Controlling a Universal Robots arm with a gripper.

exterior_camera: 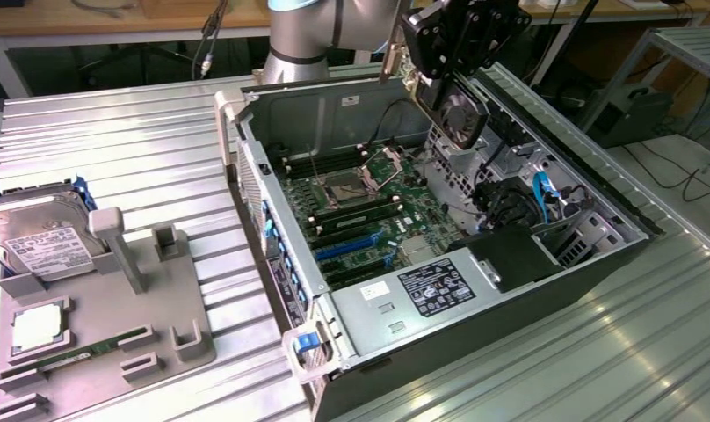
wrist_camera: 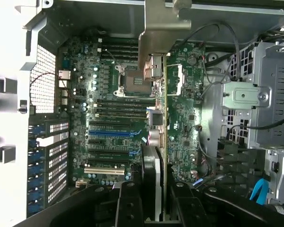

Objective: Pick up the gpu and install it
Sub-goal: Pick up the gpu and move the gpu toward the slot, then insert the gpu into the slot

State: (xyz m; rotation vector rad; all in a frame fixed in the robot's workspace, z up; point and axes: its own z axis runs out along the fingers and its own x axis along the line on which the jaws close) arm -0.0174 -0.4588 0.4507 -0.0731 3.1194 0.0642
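Items listed from the near edge of the exterior view to the far edge.

1. Ribbed silver metal table [exterior_camera: 636, 352], which carries everything below.
2. Grey plastic fixture tray with upright posts [exterior_camera: 155, 308], at eight o'clock. On it:
   - a thin green memory stick [exterior_camera: 62, 360] at the near end;
   - a small pale square chip [exterior_camera: 35, 327], possibly a processor, too small to tell for sure;
   - a silver hard drive with a white label [exterior_camera: 39, 246], propped on edge at nine o'clock.
3. Black tower computer case [exterior_camera: 484, 352], lying on its side with the panel off, at centre. Inside it:
   - a silver power supply box with a printed label [exterior_camera: 425, 294] at five o'clock;
   - a green motherboard [exterior_camera: 355, 220] [wrist_camera: 109, 118] with blue expansion slots [exterior_camera: 344, 249] [wrist_camera: 109, 134] standing vacant.
4. gpu [exterior_camera: 459, 114] [wrist_camera: 159, 142], a slim dark expansion card with a black cooler, a round fan and a silvery metal bracket, at one o'clock. It hangs on edge over the far end of the case, above the motherboard and not seated in a slot.
5. Black two-fingered gripper [exterior_camera: 455, 75] [wrist_camera: 158, 208], clenched on the gpu's upper edge. The card sits between its fingers [wrist_camera: 128, 205].
6. Silver-grey robot arm column [exterior_camera: 302, 35], at twelve o'clock behind the case.
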